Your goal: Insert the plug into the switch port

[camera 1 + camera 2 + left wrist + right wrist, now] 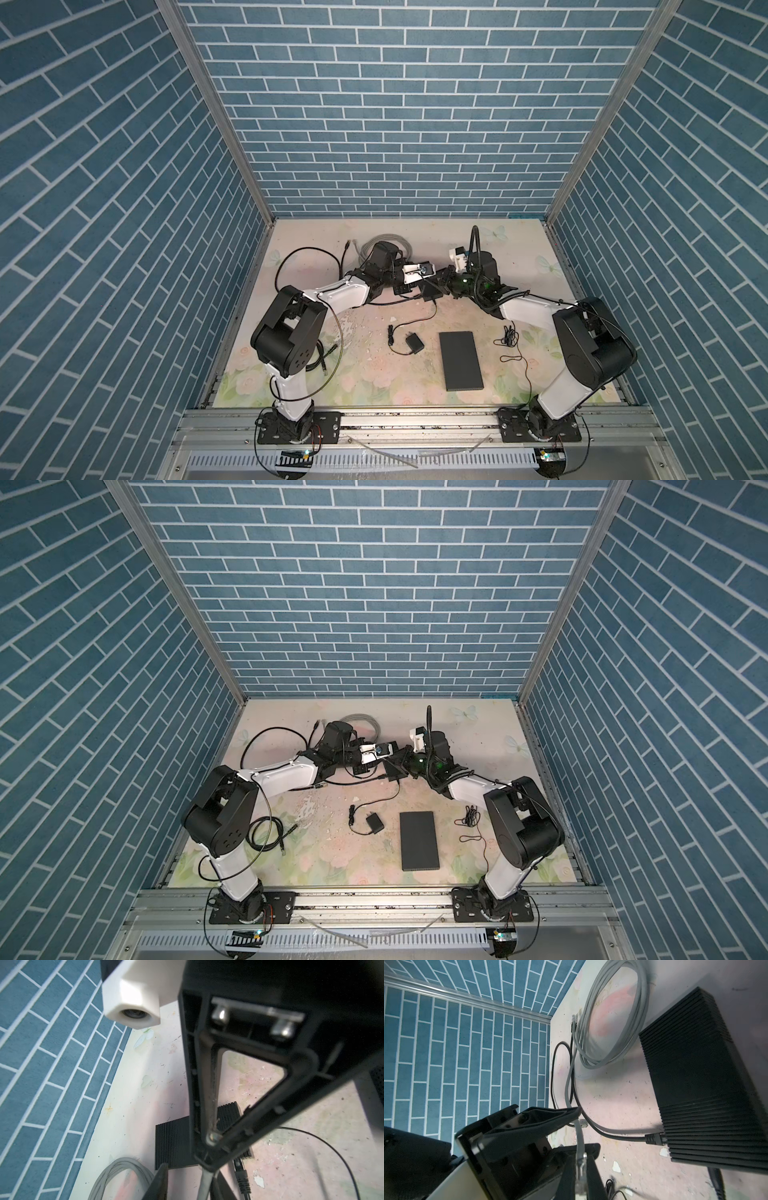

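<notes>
Tabletop (365, 332) with floral print carries everything. A flat black rectangular slab (461, 360) lies well apart from the small black ribbed switch box (704, 1088), on the side toward the arm bases. The coiled grey cable (610, 1022) lies near the switch, toward the back wall. A dark plug (654, 1138) sits in the switch's side face. Beside the switch, the left gripper (191, 1176) is partly open, the grey cable running between its jaws. The right gripper (580, 1167) is clamped on the clear plastic plug (580, 1180) at the cable's end, near the switch, not touching it.

Ribbed matt-black switch (706, 1084), clear glossy plastic plug (580, 1169).
</notes>
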Robot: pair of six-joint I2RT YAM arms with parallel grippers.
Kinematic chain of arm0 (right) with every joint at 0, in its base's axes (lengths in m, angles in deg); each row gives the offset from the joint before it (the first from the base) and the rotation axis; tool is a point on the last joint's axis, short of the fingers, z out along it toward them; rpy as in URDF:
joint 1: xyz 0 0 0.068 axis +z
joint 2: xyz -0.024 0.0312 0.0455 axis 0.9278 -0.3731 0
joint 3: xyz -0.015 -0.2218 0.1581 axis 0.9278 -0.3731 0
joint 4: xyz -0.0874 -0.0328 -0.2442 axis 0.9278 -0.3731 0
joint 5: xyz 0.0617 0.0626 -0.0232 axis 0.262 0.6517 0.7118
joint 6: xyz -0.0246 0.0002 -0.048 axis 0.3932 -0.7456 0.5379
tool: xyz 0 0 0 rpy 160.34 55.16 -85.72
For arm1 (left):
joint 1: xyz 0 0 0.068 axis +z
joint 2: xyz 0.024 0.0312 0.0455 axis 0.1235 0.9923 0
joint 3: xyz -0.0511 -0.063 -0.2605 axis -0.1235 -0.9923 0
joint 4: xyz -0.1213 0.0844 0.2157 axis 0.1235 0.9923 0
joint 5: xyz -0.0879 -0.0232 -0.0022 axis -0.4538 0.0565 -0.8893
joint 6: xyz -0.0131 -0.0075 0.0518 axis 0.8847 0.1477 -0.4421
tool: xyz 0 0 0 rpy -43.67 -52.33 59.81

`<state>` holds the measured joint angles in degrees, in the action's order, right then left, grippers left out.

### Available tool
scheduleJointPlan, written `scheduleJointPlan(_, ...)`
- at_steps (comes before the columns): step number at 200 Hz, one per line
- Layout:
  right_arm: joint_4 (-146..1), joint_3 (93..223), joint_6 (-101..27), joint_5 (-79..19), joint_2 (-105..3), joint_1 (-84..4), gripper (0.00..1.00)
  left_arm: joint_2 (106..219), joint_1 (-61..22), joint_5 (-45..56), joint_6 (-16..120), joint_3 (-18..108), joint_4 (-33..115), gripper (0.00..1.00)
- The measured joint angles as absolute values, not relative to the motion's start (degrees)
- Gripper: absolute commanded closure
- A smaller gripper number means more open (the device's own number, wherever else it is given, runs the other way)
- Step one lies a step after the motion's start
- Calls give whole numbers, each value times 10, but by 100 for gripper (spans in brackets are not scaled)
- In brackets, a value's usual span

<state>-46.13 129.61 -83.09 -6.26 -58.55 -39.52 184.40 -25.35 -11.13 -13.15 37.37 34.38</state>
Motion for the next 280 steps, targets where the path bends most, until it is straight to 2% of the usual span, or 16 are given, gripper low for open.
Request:
scheduleJointPlan(39, -453, 1296, -848, -64, -586, -395, 100, 1844, -253, -118, -132, 370, 334, 77)
scheduleJointPlan(69, -444, 1296, -855, -63, -587, -395, 100, 1844, -252, -133, -141, 370, 339, 91)
scheduleJointPlan(90, -441, 1296, -855, -62, -589, -395, 100, 1844, -251, -138, -146, 370, 342, 93)
scheduleJointPlan(116, -439, 1296, -864, -62, -590, -395, 100, 1844, -250, -144, -148, 368, 342, 100)
scheduleJointPlan(124, -440, 1296, -865, -61, -591, -395, 100, 1844, -248, -148, -149, 367, 342, 100)
scheduleJointPlan(167, -441, 1292, -864, -56, -591, -400, 77, 1844, -240, -174, -165, 366, 360, 100)
scheduleJointPlan(185, -461, 1287, -851, -59, -586, -419, 72, 1845, -238, -176, -183, 377, 414, 100)
scheduleJointPlan(237, -633, 1303, -718, -124, -531, -465, 67, 1853, -236, -148, -204, 428, 537, 100)
scheduleJointPlan(280, -689, 1326, -647, -168, -542, -467, 65, 1930, -246, -75, -197, 491, 608, 100)
